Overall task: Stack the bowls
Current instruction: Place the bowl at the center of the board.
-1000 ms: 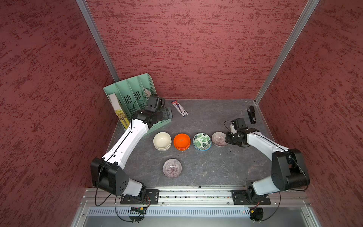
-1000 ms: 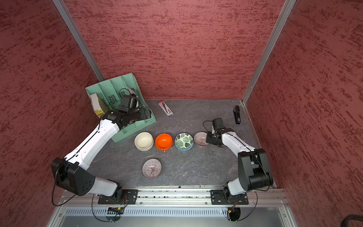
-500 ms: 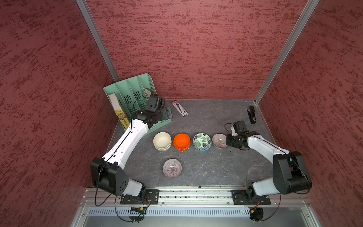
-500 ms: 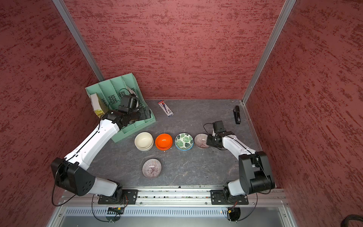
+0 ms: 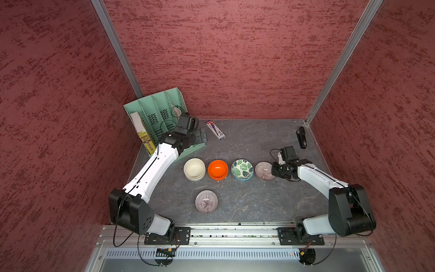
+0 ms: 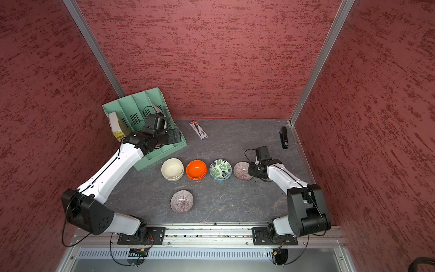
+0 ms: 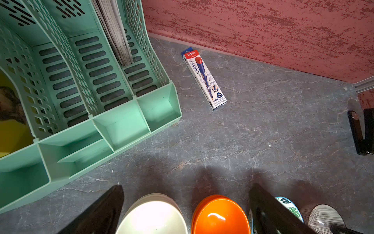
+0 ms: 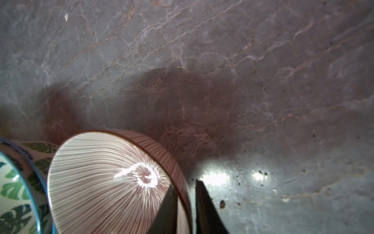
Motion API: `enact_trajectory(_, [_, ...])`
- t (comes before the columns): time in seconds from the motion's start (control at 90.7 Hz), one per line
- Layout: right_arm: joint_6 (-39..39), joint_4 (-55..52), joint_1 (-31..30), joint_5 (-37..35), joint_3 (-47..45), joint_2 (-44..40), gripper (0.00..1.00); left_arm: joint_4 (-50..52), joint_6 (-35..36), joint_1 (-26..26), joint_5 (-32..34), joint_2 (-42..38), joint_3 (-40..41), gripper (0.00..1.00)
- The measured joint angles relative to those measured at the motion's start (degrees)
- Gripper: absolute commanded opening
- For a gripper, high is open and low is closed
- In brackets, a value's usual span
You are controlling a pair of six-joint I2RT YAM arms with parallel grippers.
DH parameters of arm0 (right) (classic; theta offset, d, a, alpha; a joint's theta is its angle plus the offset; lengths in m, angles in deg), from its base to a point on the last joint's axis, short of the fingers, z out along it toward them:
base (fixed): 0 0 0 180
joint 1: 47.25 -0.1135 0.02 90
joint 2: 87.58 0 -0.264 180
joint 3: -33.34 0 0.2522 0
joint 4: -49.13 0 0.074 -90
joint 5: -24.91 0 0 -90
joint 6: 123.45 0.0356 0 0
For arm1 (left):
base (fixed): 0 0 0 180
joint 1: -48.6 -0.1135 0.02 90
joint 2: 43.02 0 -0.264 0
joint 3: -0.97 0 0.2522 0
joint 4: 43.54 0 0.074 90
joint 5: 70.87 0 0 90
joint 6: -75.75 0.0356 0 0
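right jaws slightly apart, straddling lined bowl (image 8: 105, 178) rim; left jaws wide open.

A mint-green file organizer (image 5: 162, 110) is set in the back left corner of the grey, stone-patterned tabletop (image 5: 247, 205). A yellow-and-white box (image 5: 141, 131) is stood in its end slot by the left wall, and papers (image 7: 113, 30) are kept in the opposite end slot. A pencil box (image 5: 215, 130) marked 2B is laid flat near the organizer. A small black object (image 5: 301, 137) is seen near the right wall.
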State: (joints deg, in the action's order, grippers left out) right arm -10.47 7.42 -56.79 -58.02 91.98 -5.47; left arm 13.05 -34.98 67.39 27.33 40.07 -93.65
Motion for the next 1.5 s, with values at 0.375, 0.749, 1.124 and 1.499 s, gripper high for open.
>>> enact_trajectory(0.375, [0.2, 0.0, 0.0, -1.4, 0.0, 0.2, 0.19, 0.0, 0.0, 0.0, 0.9, -0.3, 0.0, 1.00])
enact_trajectory(0.749, [0.4, 0.5, 0.0, -1.9, 0.0, 0.2, 0.15, 0.1, 0.0, 0.0, 1.0, -0.5, 0.0, 1.00])
enact_trajectory(1.124, [0.3, 1.4, 0.0, -0.9, 0.1, 0.5, 0.14, 0.1, 0.0, 0.0, 1.1, -0.5, 0.0, 1.00])
enact_trajectory(1.499, [-0.5, 1.3, -0.4, -0.4, 0.1, 0.5, 0.12, 0.1, 0.0, 0.0, 1.1, -0.5, 0.0, 1.00])
